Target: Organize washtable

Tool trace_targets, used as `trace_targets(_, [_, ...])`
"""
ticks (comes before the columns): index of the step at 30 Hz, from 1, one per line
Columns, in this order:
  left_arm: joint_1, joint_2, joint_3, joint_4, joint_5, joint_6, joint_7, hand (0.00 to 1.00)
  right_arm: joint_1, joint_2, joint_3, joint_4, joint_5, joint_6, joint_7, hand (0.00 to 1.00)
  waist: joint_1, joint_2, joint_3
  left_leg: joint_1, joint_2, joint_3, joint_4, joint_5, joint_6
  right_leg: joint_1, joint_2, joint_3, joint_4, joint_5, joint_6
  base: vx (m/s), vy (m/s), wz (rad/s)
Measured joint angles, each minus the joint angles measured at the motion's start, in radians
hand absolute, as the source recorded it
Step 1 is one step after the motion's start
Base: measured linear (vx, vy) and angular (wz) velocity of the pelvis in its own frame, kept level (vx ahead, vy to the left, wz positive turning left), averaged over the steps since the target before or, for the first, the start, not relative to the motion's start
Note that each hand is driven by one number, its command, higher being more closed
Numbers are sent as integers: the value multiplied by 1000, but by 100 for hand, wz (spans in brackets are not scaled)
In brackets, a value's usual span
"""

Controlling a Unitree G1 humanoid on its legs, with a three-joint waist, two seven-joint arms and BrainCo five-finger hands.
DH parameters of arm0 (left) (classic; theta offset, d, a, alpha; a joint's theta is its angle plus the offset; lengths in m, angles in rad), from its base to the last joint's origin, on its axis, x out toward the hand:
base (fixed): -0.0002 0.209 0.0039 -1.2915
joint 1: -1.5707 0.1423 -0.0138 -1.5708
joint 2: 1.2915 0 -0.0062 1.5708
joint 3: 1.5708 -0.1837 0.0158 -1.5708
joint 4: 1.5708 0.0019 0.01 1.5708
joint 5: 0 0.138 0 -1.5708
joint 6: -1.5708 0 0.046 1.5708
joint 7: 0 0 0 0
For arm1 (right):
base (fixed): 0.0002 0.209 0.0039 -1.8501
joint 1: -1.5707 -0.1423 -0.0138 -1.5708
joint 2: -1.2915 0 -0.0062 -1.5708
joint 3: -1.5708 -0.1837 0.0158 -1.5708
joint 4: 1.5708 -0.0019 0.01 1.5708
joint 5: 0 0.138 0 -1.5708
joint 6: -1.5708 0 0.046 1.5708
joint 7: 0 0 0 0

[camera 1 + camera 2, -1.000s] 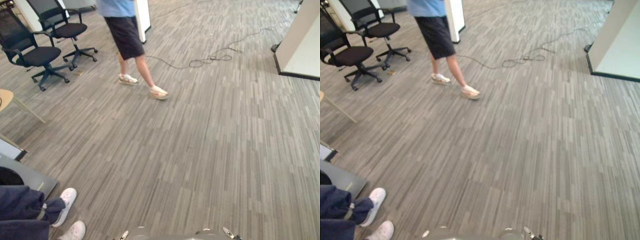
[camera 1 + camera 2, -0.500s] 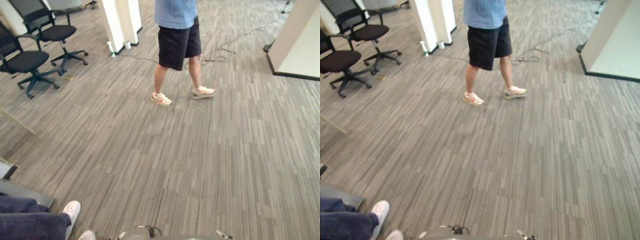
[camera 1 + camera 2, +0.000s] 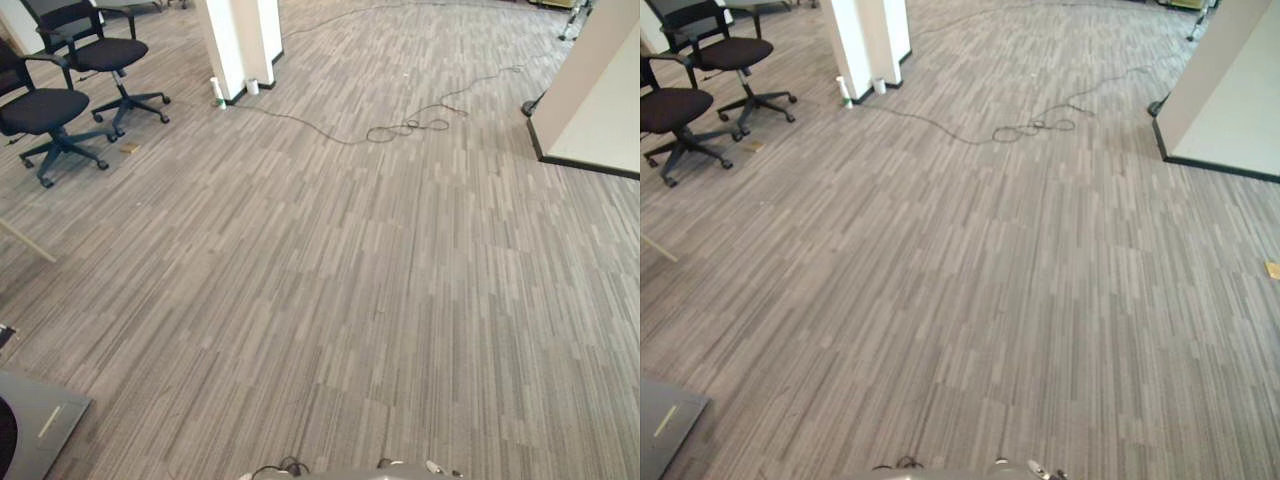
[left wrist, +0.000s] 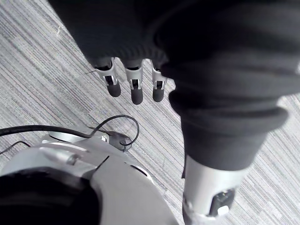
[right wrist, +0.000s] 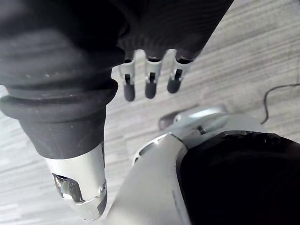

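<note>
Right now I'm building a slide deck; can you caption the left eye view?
Striped grey carpet, two black office chairs and a white pillar at far left, a cable looping across it.

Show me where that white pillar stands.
The white pillar stands at the left eye view's top left, on the carpet, right of the farther black office chair.

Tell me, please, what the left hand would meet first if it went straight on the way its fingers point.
Probably the grey carpet floor: the left hand hangs with straight fingers pointing down at it, and nothing shows in between, though the depth is hard to judge.
</note>
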Motion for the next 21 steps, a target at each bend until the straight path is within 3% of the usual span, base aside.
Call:
trace_targets(18, [-4,10,-72,-5,32,-23,22,0,1,7,0,2,22,-3,-2,0,0,4,-2,-19,-1,23,0,-12,-9,-4,0,0,-39,22,5,6,0,-3])
trace_targets(21, [-4,17,-94,-6,31,-23,22,0,3,12,-3,-12,24,-3,-3,0,0,0,0,-10,-22,39,5,-46,27,-65,-47,2,101,-44,32,21,61,-7])
